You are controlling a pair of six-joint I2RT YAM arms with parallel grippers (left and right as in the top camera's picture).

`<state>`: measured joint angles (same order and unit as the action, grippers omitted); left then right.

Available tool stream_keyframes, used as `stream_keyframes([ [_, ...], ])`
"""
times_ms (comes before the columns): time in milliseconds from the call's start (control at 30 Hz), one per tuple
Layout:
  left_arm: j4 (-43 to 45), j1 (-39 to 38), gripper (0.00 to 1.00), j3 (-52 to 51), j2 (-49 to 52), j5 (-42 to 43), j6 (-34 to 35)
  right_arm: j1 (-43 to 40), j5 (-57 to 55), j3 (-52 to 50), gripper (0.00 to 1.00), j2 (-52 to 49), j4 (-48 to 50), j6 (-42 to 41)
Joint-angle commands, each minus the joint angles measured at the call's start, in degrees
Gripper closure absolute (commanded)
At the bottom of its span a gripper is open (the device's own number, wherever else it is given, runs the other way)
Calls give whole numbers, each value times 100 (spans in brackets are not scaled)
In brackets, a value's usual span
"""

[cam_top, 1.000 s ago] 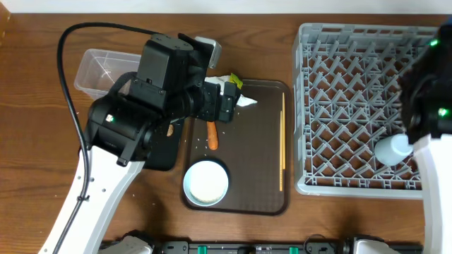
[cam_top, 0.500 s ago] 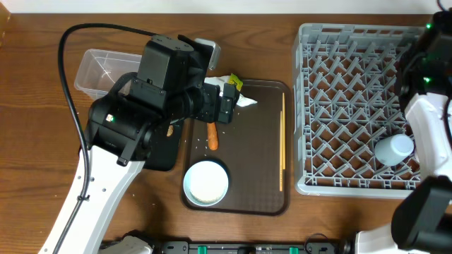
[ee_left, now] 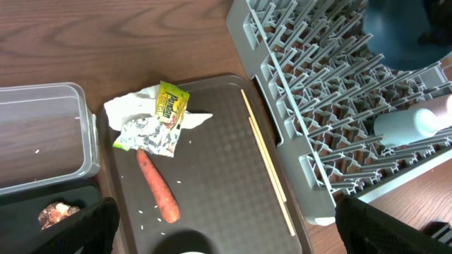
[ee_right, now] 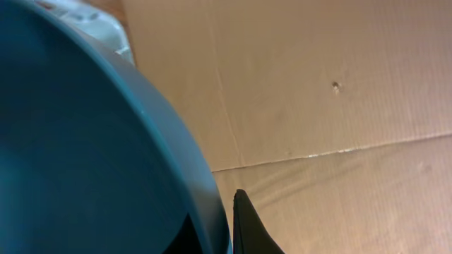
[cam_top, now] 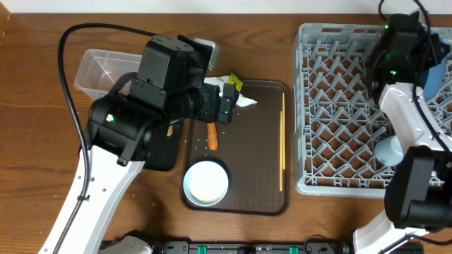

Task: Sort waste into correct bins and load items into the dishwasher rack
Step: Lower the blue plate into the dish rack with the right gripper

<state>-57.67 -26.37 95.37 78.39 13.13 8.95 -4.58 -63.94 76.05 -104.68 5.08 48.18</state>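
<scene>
Jaws on left gripper (ee_left: 226, 233) spread wide above wrappers (ee_left: 152, 130) and carrot (ee_left: 159, 187), ready for a pick; right gripper (ee_right: 215, 229) seemingly pinches blue plate (ee_right: 85, 141) by its rim, tilted over dishwasher rack (cam_top: 339, 106) to slot between pegs.

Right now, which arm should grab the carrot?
Left. Its open tool hangs over the tray beside the carrot, with nothing in it. The right tool is off over the rack, gripping the plate.
</scene>
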Motion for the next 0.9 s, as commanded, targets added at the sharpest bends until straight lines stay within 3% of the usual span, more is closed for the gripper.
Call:
stream_keyframes([
  [0,-11,9,2,48,39,-59,-39,85,81,44,92,-219,-216,-9],
  [133,-13,9,2,48,48,-59,-39,262,66,44,28,-208,-321,-162],
  [200,-22,9,2,48,55,-59,-37,404,-26,44,11,-205,-396,-424],
  [267,-42,9,2,46,59,-59,-39,533,-26,44,3,-190,-671,-713],
  [733,-369,9,2,44,59,-76,-42,1104,1346,46,1,63,-2621,-3182],
  [867,-420,9,2,44,61,-76,-42,1097,1685,46,1,479,-2719,-3257],
])
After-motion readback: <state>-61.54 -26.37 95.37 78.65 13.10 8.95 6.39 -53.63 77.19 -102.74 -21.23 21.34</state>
